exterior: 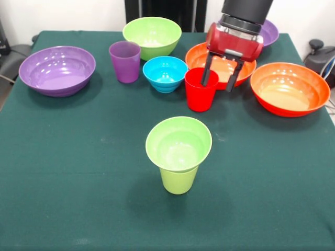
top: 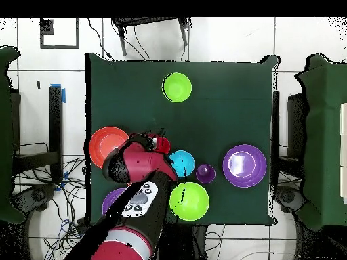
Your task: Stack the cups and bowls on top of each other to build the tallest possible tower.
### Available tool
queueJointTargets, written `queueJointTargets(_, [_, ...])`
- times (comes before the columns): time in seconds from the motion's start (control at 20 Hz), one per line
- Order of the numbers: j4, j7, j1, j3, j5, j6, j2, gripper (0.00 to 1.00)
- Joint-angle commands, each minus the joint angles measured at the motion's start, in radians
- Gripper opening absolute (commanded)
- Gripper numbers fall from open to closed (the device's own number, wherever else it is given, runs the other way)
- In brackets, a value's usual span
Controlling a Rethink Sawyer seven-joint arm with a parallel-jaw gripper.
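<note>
A: Jaws?
B: Gripper (exterior: 219,78) spread wide, nothing held. One finger (exterior: 207,69) drops inside the red cup (exterior: 200,90) by its right rim, the other hangs outside it to the right, over the orange bowl (exterior: 221,65) behind. Can't tell if the pad touches the cup wall.

A: Hidden stuff?
B: Wrist covers part of that orange bowl and part of the far purple bowl (exterior: 269,32). Overhead, the arm (top: 139,196) hides nearly all of it and most of the red cup.

A: Arm pose?
B: Comes down from the top edge, wrist roughly vertical, fingers pointing down.

A: Tower?
B: Near centre: small lime-green bowl (exterior: 178,143) seated in the lime-green cup (exterior: 178,181), upright, well apart from everything else.

A: Rest?
B: Blue bowl (exterior: 165,72) just left of the red cup, purple cup (exterior: 125,61) left of that, medium green bowl (exterior: 152,35) behind. Wide purple bowl (exterior: 57,70) far left, second orange bowl (exterior: 289,88) right. Table (exterior: 78,172) green.
</note>
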Motion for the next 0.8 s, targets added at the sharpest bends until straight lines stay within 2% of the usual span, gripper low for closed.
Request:
queueJointTargets(0.05, [0.030,0.220,0.022,0.076,0.050,-0.059,0.058,1.00])
queueJointTargets(0.5, [0.042,0.237,0.034,0.073,0.068,-0.089,0.071,1.00])
queueJointTargets(0.8, [0.063,0.219,-0.007,0.099,0.019,-0.095,0.050,1.00])
